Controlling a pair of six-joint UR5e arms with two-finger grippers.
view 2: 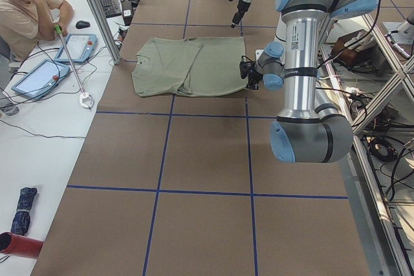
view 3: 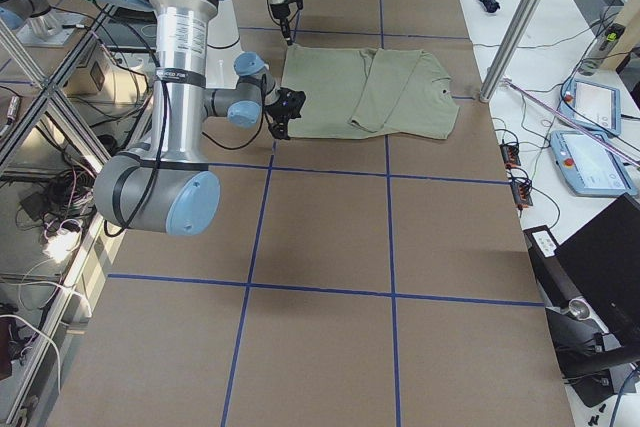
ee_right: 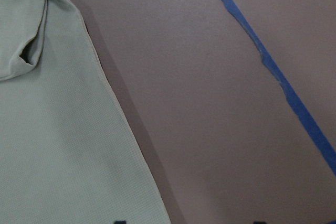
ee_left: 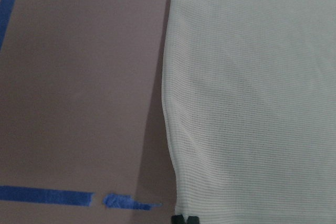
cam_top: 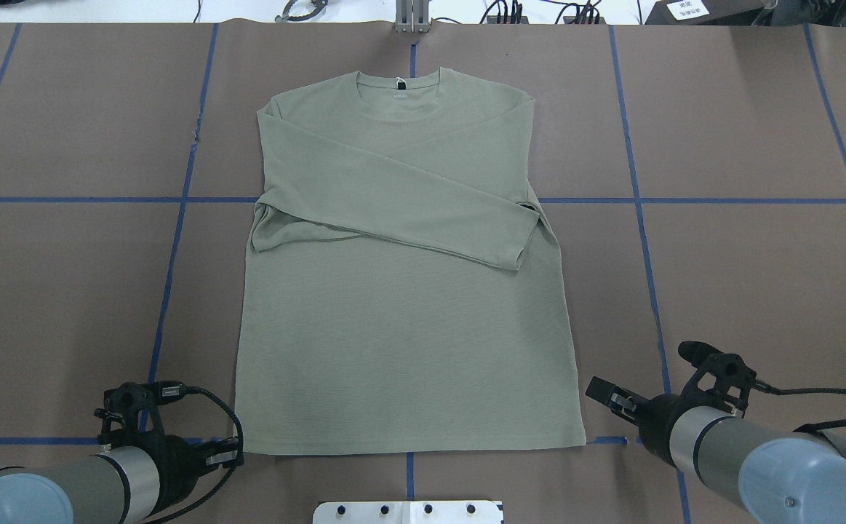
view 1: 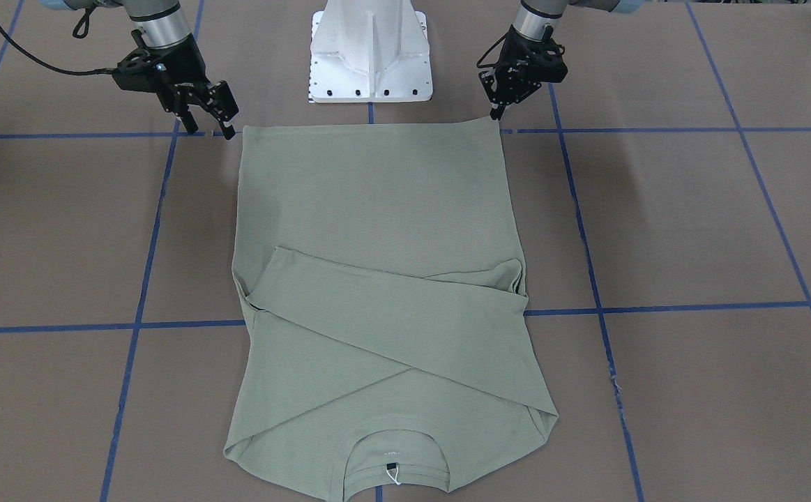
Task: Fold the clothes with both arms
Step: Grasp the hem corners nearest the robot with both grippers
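Front-facing view: the shirt lay flat on the table. Its hem was just in front of the pedestal and its collar was at the end farthest from the pedestal. Both sleeves were crossed over the chest. The right gripper stood at one hem corner with fingers apart and held nothing. The left gripper stood at the other hem corner, fingers together.

Overhead view: the grippers were on either side of the pedestal, each at its own hem corner.

Side views: the grippers were too small there, so no judgement from them.

Left wrist view: two black tips sat close together at the hem corner, and a small ridge of cloth ran toward them. So prob. a pinch on the cloth.

Right wrist view: the tips were wide apart, w/ the shirt's side edge between them.

Handling, as I judge it: a light, soft, limp knit which sags and stretches a bit. It is best taken at the hem corners, both layers pinched, w/ an even lift by both arms, so the crossed sleeves do not slip.
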